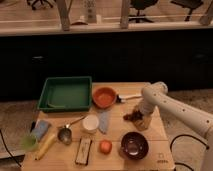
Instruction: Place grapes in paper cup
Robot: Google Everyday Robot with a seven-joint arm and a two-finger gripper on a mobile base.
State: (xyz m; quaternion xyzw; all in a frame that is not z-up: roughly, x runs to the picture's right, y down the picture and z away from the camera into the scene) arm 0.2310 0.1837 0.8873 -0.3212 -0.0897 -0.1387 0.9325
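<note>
The grapes (132,117) are a small dark bunch lying on the wooden table (120,160) to the right of the middle, just below the orange bowl (104,97). My gripper (142,121) is at the end of the white arm (170,107), down at the table right beside the grapes on their right. The paper cup (90,123) stands upright left of the grapes, near the table's middle, with a pale inside.
A green tray (66,93) sits at the back left. A dark maroon bowl (134,145) is at the front right. A metal scoop (65,134), a pale green cup (29,142), a yellow banana-like item (46,145), an orange-red fruit (105,146) and a pale bar with dark edges (83,151) lie along the front.
</note>
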